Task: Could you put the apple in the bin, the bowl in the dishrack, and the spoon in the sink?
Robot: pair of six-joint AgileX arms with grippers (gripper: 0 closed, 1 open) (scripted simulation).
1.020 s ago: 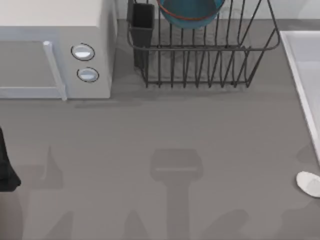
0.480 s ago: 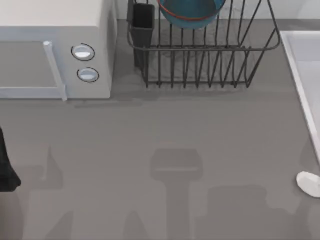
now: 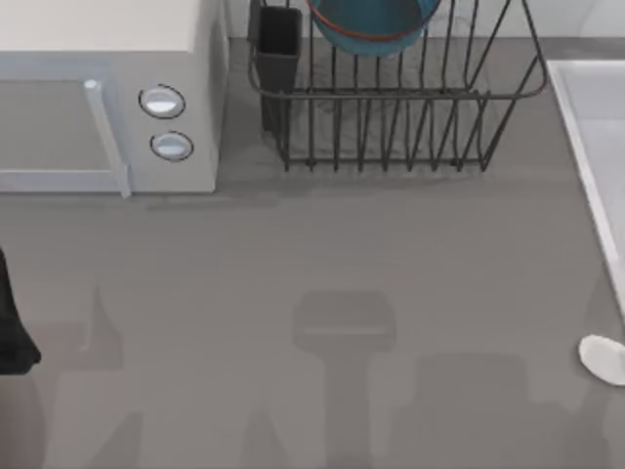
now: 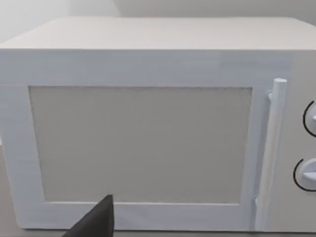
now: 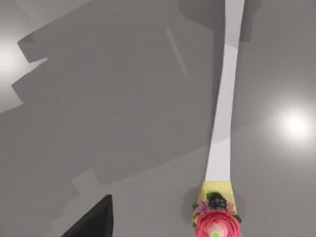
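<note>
The blue bowl with its reddish rim rests inside the black wire dishrack at the back. At the table's right edge, the oval head of the pale spoon lies just in front of the sink, whose light rim runs along that side. In the right wrist view, the spoon's long pale handle lies flat on the table and ends in a yellow and pink flower ornament; my right gripper hangs above it. My left gripper faces the microwave door. The apple and the bin are out of view.
A white microwave with two round knobs fills the back left. The dishrack's dark cutlery cup stands beside it. A dark part of my left arm shows at the left edge. Arm shadows fall across the grey table.
The blocky shadow at the table's front right has grown and slid toward the spoon. The spoon, bowl and left arm have not moved.
</note>
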